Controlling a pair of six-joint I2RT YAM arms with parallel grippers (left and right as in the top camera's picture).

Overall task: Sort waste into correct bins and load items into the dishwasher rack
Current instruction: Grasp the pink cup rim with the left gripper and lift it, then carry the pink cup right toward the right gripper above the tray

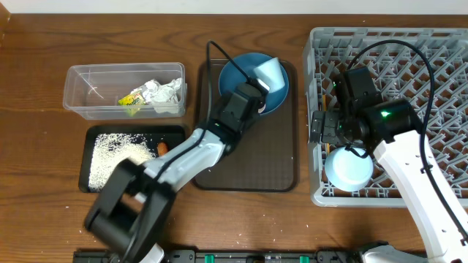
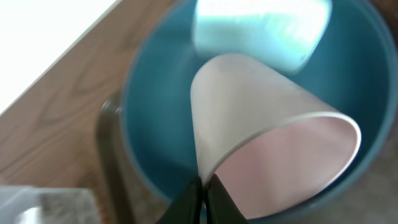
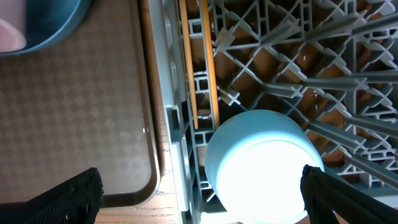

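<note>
My left gripper (image 1: pixel 252 98) (image 2: pixel 204 186) is shut on the rim of the pale pink cup (image 2: pixel 249 106), which is held tilted above the dark-blue plate (image 1: pixel 241 69) (image 2: pixel 155 93). A light-blue cup (image 1: pixel 269 73) (image 2: pixel 261 28) lies on the plate behind it. My right gripper (image 1: pixel 329 135) (image 3: pixel 202 193) is open and empty above the light-blue bowl (image 1: pixel 349 168) (image 3: pixel 264 168), which sits upside down in the near-left corner of the grey rack (image 1: pixel 409 51) (image 3: pixel 280 56). Wooden chopsticks (image 3: pixel 202 68) lie along the rack's left edge.
The plate rests on a brown serving tray (image 1: pixel 248 172) (image 3: pixel 81 112). A clear tub (image 1: pixel 80 91) holds the crumpled wrapper (image 1: pixel 153 95). A black tray (image 1: pixel 91 135) holds rice (image 1: pixel 113 153) and a carrot piece (image 1: pixel 162 148).
</note>
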